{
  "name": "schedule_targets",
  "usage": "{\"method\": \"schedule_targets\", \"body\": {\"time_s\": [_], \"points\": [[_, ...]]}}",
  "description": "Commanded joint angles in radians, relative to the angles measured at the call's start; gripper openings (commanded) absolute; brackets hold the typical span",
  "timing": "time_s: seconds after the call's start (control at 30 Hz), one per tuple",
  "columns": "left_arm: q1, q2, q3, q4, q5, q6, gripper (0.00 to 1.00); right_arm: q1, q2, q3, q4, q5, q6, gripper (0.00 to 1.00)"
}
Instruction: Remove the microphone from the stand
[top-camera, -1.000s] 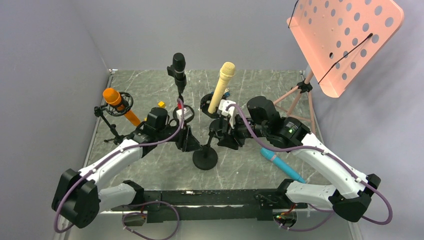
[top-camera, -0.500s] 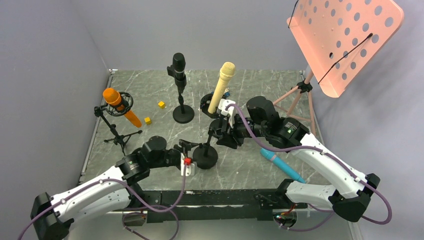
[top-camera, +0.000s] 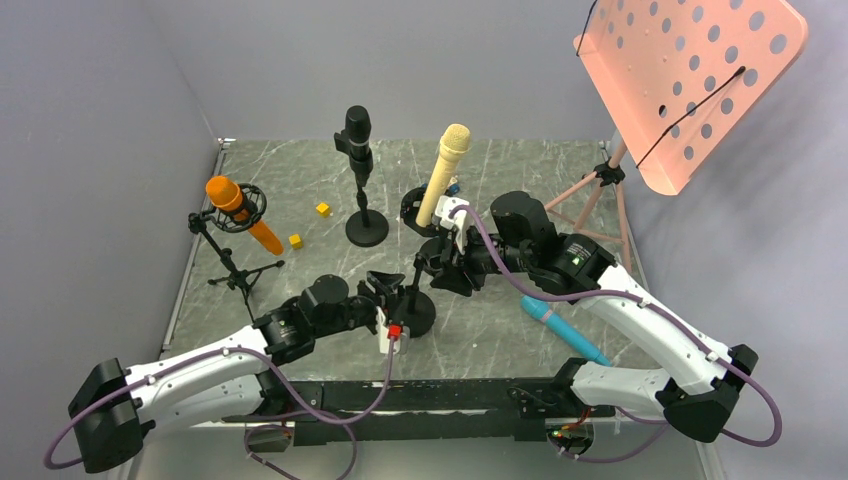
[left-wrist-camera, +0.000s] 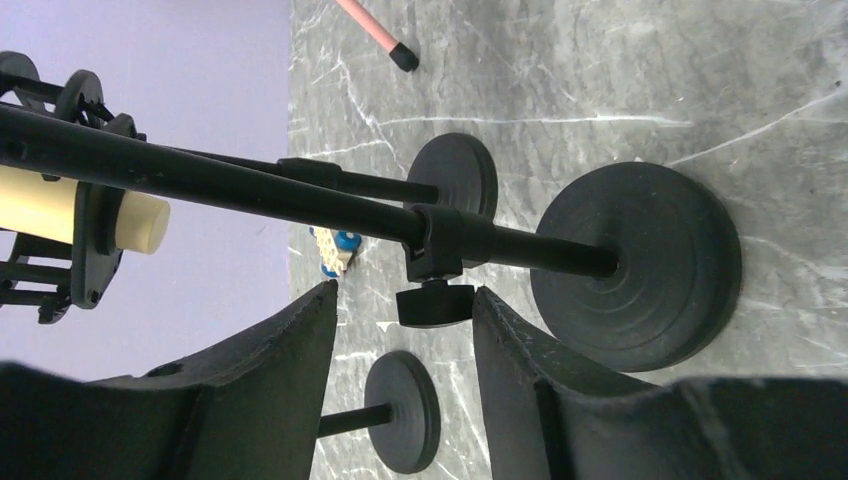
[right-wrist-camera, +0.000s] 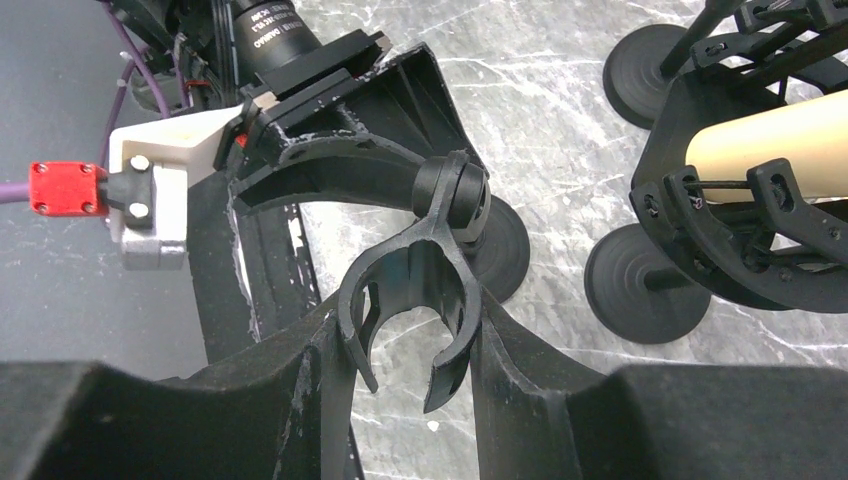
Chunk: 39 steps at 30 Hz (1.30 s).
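The left claw (left-wrist-camera: 405, 300) had come to 6 o'clock, open around the knob on the thin black stand pole (left-wrist-camera: 250, 187), maybe to steady it. The right claw (right-wrist-camera: 405, 340) squeezed the empty black plastic clip (right-wrist-camera: 420, 245).

The right gripper (right-wrist-camera: 405, 325) has its two dark fingers pressed against either side of an empty black C-shaped clip (right-wrist-camera: 410, 290) atop a stand (right-wrist-camera: 505, 250). From the left, the left gripper (right-wrist-camera: 435, 175) points at the knob on the stand's pole, jaws parted. On the far side, a cream microphone (right-wrist-camera: 770, 140) lies in a black shock mount (right-wrist-camera: 700, 230). Other round bases (right-wrist-camera: 645, 290) sit on the grey marbled table (right-wrist-camera: 560, 130).
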Motion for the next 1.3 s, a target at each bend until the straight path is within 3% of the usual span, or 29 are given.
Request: {"method": "schedule_targets", "body": {"time_s": [0.0, 0.23, 0.27, 0.4, 0.47, 0.5, 0.6, 0.73, 0.83, 0.87, 0.93, 1.07, 1.1, 1.13, 1.2, 1.27], "points": [[-0.008, 0.036, -0.002, 0.073, -0.076, 0.023, 0.55, -0.007, -0.001, 0.004, 0.058, 0.030, -0.014, 0.03], [-0.009, 0.078, -0.007, 0.080, -0.096, 0.048, 0.55, -0.007, -0.004, 0.006, 0.058, 0.027, -0.013, 0.03], [-0.009, 0.082, -0.007, 0.077, -0.093, 0.048, 0.51, -0.007, -0.003, 0.005, 0.058, 0.028, -0.013, 0.04], [-0.009, 0.103, 0.036, 0.025, -0.108, -0.029, 0.19, -0.007, -0.006, 0.005, 0.054, 0.030, -0.015, 0.04], [0.015, 0.120, 0.118, -0.105, -0.077, -0.159, 0.03, -0.007, -0.007, 0.008, 0.047, 0.032, -0.021, 0.03], [0.049, 0.131, 0.183, -0.205, -0.002, -0.250, 0.00, -0.007, -0.009, 0.010, 0.041, 0.033, -0.025, 0.03], [0.195, 0.181, 0.353, -0.400, 0.288, -0.548, 0.00, -0.007, -0.014, 0.018, 0.024, 0.034, -0.040, 0.03], [0.342, 0.269, 0.454, -0.499, 0.726, -0.836, 0.00, -0.007, -0.023, 0.018, 0.014, 0.033, -0.052, 0.03], [0.372, 0.344, 0.452, -0.444, 0.889, -1.051, 0.00, -0.007, -0.030, 0.013, 0.011, 0.025, -0.051, 0.03], [0.380, 0.350, 0.429, -0.355, 0.916, -1.136, 0.00, -0.007, -0.032, 0.013, 0.010, 0.022, -0.051, 0.02], [0.401, 0.359, 0.365, -0.213, 0.946, -1.305, 0.00, -0.007, -0.035, 0.009, 0.009, 0.019, -0.049, 0.02], [0.462, 0.399, 0.309, -0.125, 0.969, -1.463, 0.00, -0.007, -0.047, 0.000, 0.011, 0.013, -0.048, 0.02], [0.474, 0.395, 0.309, -0.138, 0.939, -1.465, 0.00, -0.007, -0.052, -0.003, 0.013, 0.012, -0.048, 0.02], [0.482, 0.391, 0.319, -0.175, 0.911, -1.441, 0.10, -0.007, -0.055, -0.006, 0.014, 0.013, -0.047, 0.02], [0.483, 0.364, 0.376, -0.316, 0.821, -1.294, 0.42, -0.007, -0.063, -0.011, 0.016, 0.017, -0.045, 0.02], [0.475, 0.317, 0.425, -0.426, 0.738, -1.114, 0.58, -0.007, -0.069, -0.015, 0.016, 0.022, -0.047, 0.02]]}}
